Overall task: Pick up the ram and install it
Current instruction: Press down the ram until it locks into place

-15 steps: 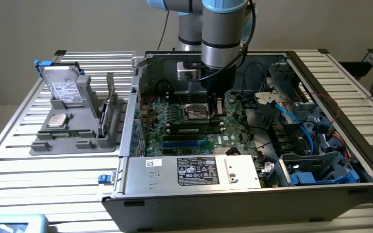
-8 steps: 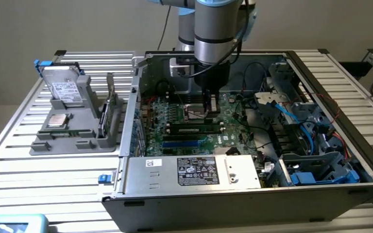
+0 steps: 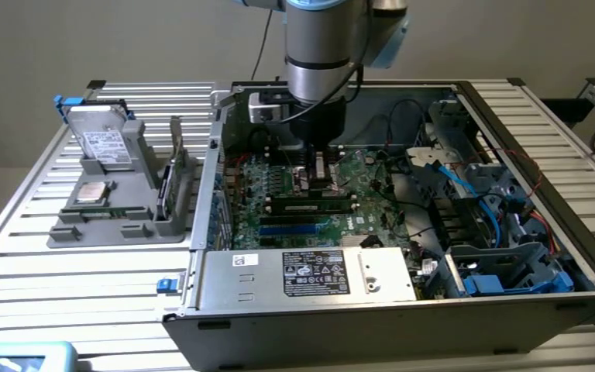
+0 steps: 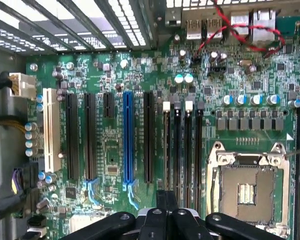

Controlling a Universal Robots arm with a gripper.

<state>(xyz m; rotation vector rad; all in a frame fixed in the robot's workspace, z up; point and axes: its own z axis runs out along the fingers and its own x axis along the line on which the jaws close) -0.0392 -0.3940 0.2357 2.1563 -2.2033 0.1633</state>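
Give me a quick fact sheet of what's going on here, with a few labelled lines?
setting: open computer case on a slatted table
arm: reaches down into the case over the motherboard
gripper: shut, just above the board beside the empty CPU socket
ram: a green stick lies along the memory slots below the gripper
nearby: grey tray with spare parts on the exterior view's left

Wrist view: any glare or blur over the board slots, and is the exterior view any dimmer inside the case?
Wrist view: evenly lit, slots sharp, slight glare on the socket frame; the hand is dark and soft at the edge. Exterior view: the arm shades the board and the case interior is dimmer.
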